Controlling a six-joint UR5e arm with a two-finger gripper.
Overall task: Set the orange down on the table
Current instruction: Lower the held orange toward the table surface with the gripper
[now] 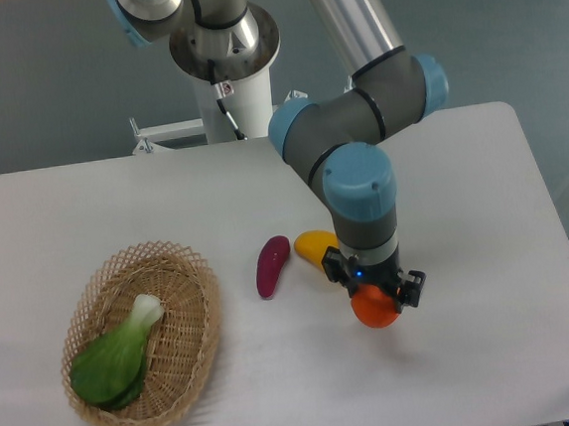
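The orange is a small round orange-red fruit held between the fingers of my gripper, which points straight down. The gripper is shut on it, right of centre over the white table. The orange hangs low over the tabletop; I cannot tell whether it touches it. The gripper body hides the top of the orange.
A yellow mango-shaped fruit lies just behind and left of the gripper, partly hidden by it. A purple eggplant piece lies left of that. A wicker basket with a green bok choy sits at the front left.
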